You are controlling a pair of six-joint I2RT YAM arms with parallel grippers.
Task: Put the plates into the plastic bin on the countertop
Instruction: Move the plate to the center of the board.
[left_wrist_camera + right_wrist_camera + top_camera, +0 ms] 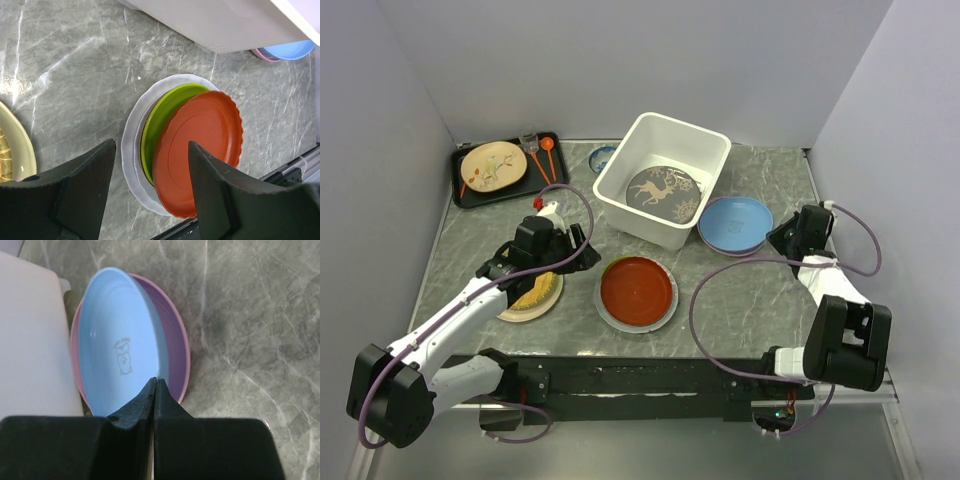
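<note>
Right gripper (156, 380) is seen closed tight, tips meeting at the near rim of the light blue plate (117, 350); whether that rim is pinched cannot be told. Left gripper (150, 150) is held wide apart over the red plate (200, 150).

One down: the reindeer plate (662, 192) is laid in the white plastic bin (632, 220). Blue-on-pink beside the bin, the red-topped stack and the yellow woven plate (538, 295) are left to be moved, it is judged.

Plain pale walls (620, 60) are seen around the veined grey-green countertop (740, 300); a black tray (470, 197) is parked far left.
</note>
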